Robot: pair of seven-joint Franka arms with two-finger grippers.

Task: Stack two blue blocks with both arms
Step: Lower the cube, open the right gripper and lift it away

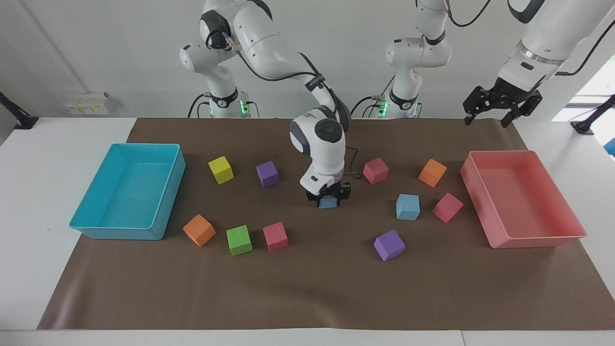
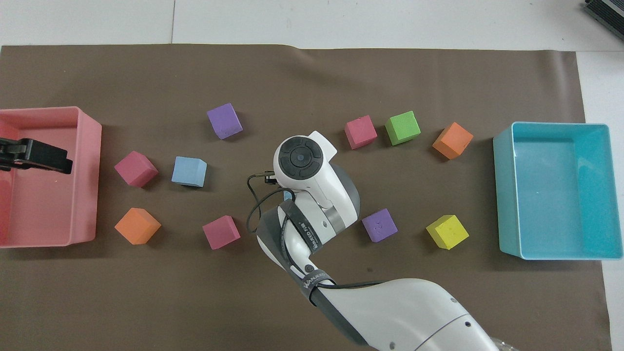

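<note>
My right gripper is opening around a light blue block, low over the middle of the brown mat. In the overhead view the right arm's wrist hides that block. The second blue block rests on the mat toward the left arm's end, beside a pink cube; it also shows in the overhead view. My left gripper hangs open and empty in the air over the pink tray's end of the table, and waits there.
A turquoise tray stands at the right arm's end. Yellow, purple, orange, green and pink cubes lie near it. Pink, orange and purple cubes lie around the second blue block.
</note>
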